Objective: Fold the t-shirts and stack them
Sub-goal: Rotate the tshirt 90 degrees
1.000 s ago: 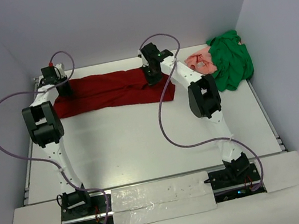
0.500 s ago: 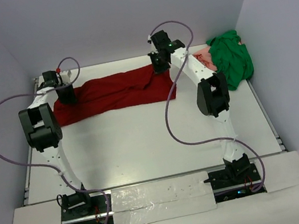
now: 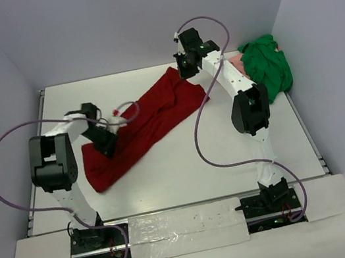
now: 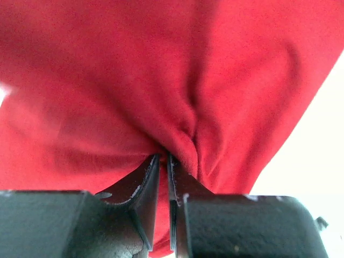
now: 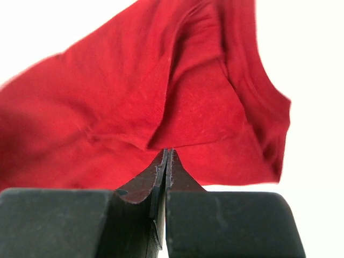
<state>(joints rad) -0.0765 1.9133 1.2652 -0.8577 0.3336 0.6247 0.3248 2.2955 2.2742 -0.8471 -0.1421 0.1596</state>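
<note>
The dark red t-shirt (image 3: 138,125) stretches as a long diagonal band from front left to back right on the white table. My left gripper (image 3: 106,144) is shut on its lower left part; the left wrist view shows red cloth (image 4: 177,97) pinched between the jaws (image 4: 163,157). My right gripper (image 3: 184,73) is shut above the shirt's far right end, at the back; its jaws (image 5: 167,153) hold nothing. The green t-shirt (image 3: 266,69) lies bunched at the back right, with the salmon-pink shirt (image 3: 234,60) mostly hidden beside it.
The white table (image 3: 186,167) is walled by pale panels at the back and both sides. Purple cables loop from both arms over the table. The arm bases stand on a taped board (image 3: 184,230) at the near edge.
The left gripper has pulled its end of the red shirt toward the front and right. The right gripper has risen empty. The shirt now lies diagonal instead of straight across.
</note>
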